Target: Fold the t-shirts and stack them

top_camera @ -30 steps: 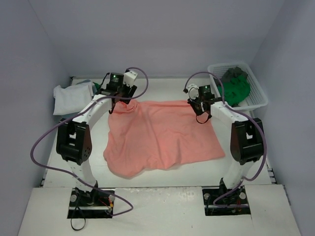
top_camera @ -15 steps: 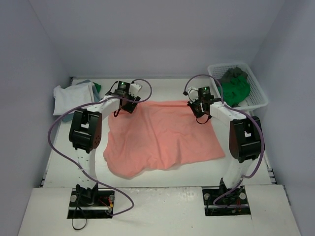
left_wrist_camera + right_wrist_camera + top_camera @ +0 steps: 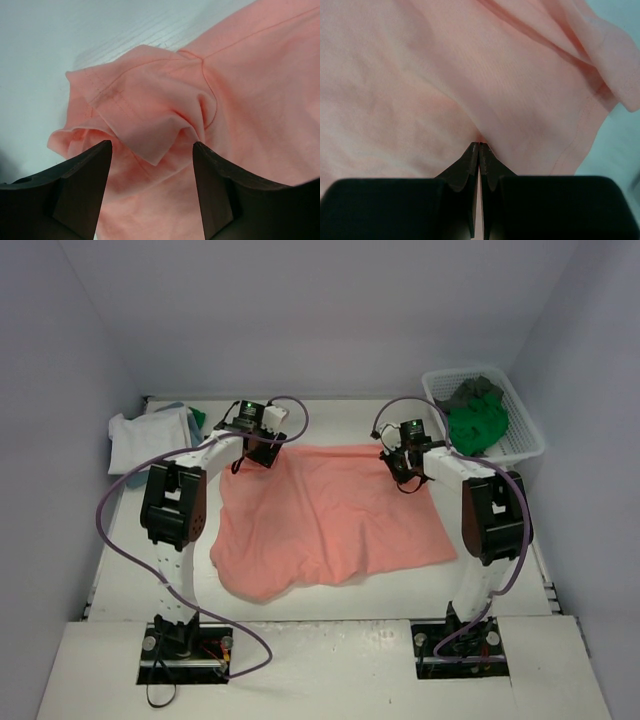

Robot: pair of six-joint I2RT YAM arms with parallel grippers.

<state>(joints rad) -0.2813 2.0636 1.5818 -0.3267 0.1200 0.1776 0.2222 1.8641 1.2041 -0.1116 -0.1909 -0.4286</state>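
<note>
A salmon pink t-shirt (image 3: 330,510) lies spread across the middle of the table. My left gripper (image 3: 262,452) hovers open over its far-left corner. In the left wrist view the crumpled sleeve (image 3: 150,110) sits just beyond the left gripper (image 3: 152,150), with cloth below the gap and nothing gripped. My right gripper (image 3: 405,468) is at the shirt's far-right part. In the right wrist view the right gripper (image 3: 479,144) is shut, pinching a small ridge of the pink t-shirt (image 3: 420,90) at its tips.
A white mesh basket (image 3: 522,445) at the far right holds a bright green t-shirt (image 3: 475,422) and a dark grey one (image 3: 478,388). A white t-shirt (image 3: 140,438) lies at the far left, with teal and green cloth (image 3: 195,418) peeking from behind it.
The left gripper has lowered toward the shirt's far edge and the left arm's elbow has moved in. The right gripper has closed fully on the cloth.
</note>
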